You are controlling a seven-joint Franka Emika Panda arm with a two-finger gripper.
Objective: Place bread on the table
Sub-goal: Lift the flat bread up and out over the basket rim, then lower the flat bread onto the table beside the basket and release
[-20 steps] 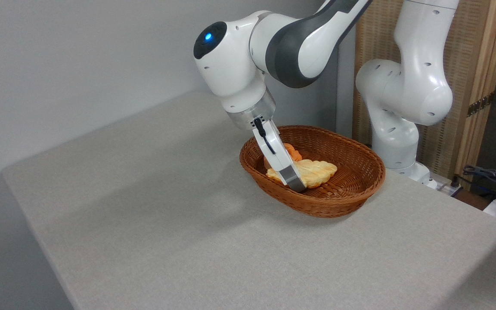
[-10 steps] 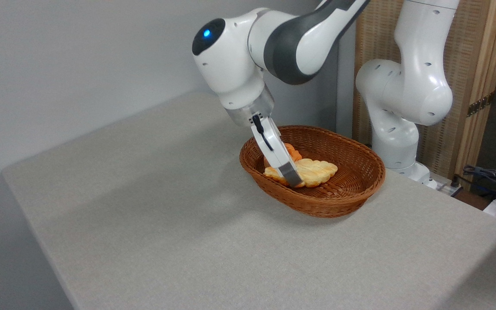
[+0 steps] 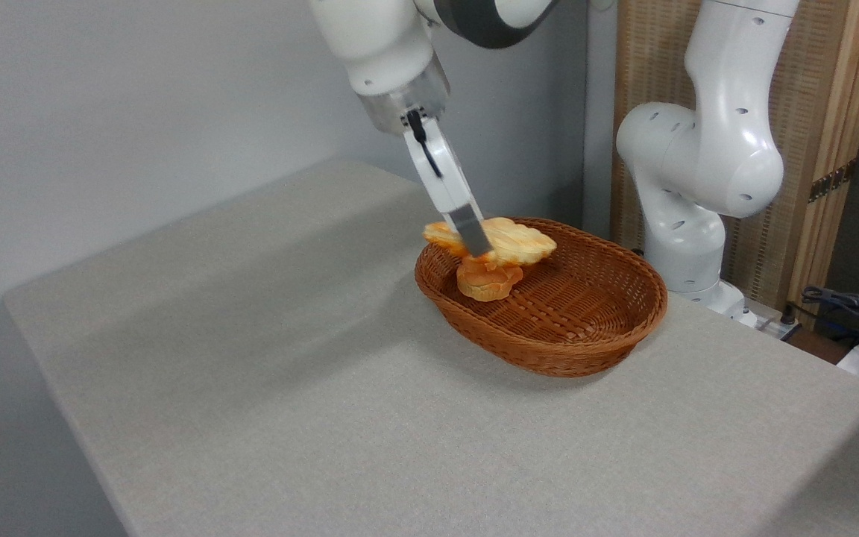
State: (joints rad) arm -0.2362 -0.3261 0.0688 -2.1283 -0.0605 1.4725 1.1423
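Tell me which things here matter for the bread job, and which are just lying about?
In the job:
bread, held in the gripper
table, where it goes

Lying about:
basket
orange bun in the basket
cables at far right

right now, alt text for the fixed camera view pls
A white robot arm's gripper holds a flat, leaf-shaped bread lifted over the left end of a brown wicker basket, where a round orange bun remains. The basket sits on a grey fabric-covered table.
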